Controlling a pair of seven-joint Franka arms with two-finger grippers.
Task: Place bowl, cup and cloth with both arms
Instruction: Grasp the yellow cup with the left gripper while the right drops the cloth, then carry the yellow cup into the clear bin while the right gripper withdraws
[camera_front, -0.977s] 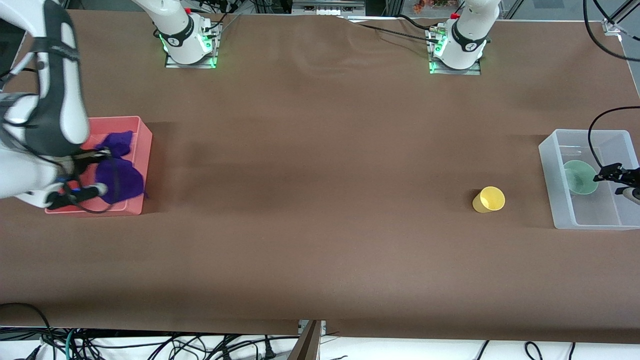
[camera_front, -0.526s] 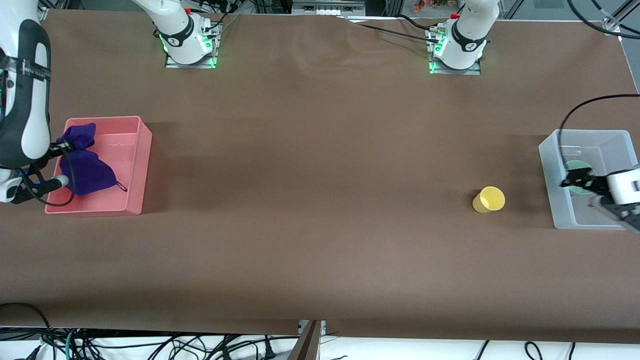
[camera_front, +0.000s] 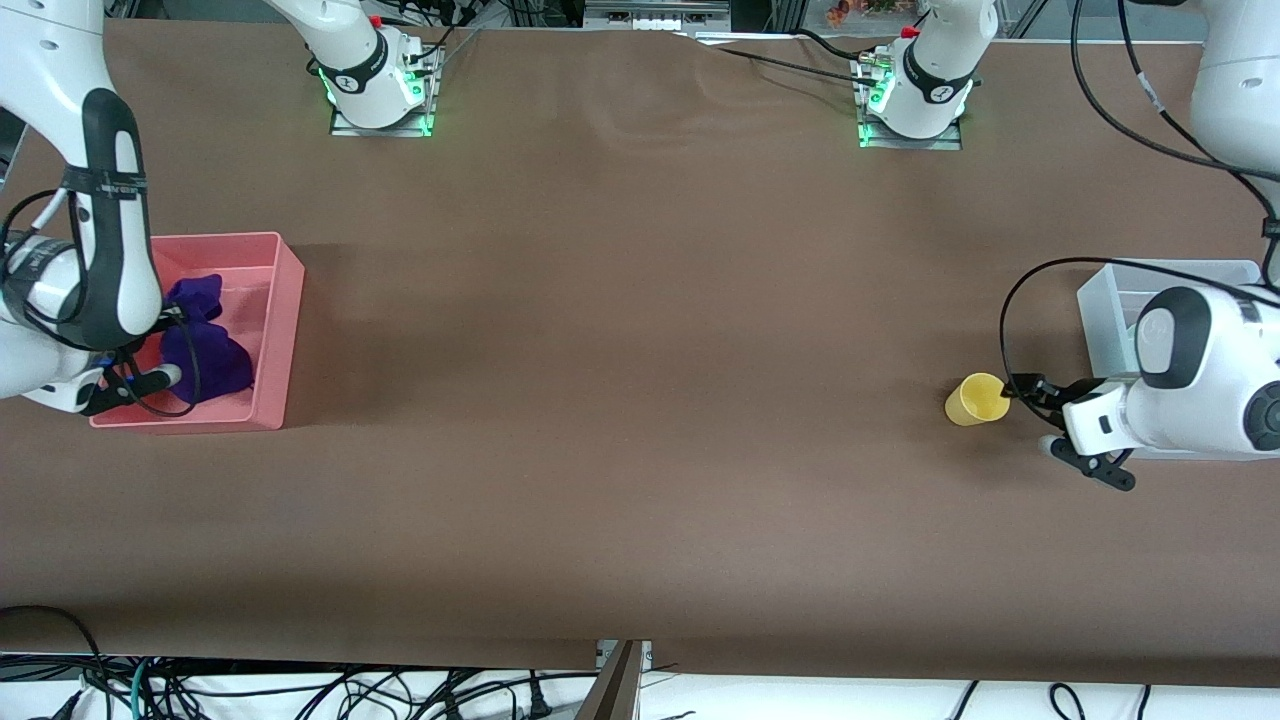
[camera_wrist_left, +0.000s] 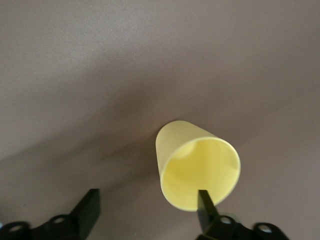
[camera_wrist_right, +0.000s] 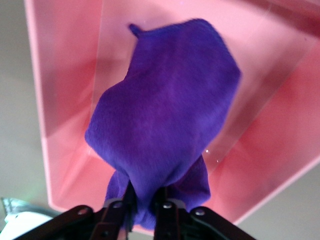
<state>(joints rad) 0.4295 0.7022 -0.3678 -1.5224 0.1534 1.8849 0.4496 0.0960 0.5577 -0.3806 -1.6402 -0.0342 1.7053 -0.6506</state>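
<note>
The yellow cup (camera_front: 977, 400) lies tipped on the brown table beside the clear bin, its mouth toward the front camera. My left gripper (camera_front: 1014, 392) is open right at the cup. In the left wrist view the cup (camera_wrist_left: 197, 170) is close ahead of the left gripper (camera_wrist_left: 147, 212), and one finger (camera_wrist_left: 204, 202) overlaps its rim. My right gripper (camera_front: 168, 332) is over the pink bin (camera_front: 282, 330), shut on the purple cloth (camera_front: 207, 355), which hangs bunched into the bin. The right wrist view shows the cloth (camera_wrist_right: 165, 115) pinched in the right gripper (camera_wrist_right: 145, 202). The bowl is hidden.
The clear bin (camera_front: 1108, 300) stands at the left arm's end of the table, mostly covered by the left arm. The pink bin (camera_wrist_right: 65, 125) stands at the right arm's end. Both arm bases stand along the table's back edge.
My left gripper has come out of the clear bin and moved to the yellow cup; the arm now hides the bowl. My right gripper has shifted over the pink bin, cloth still held.
</note>
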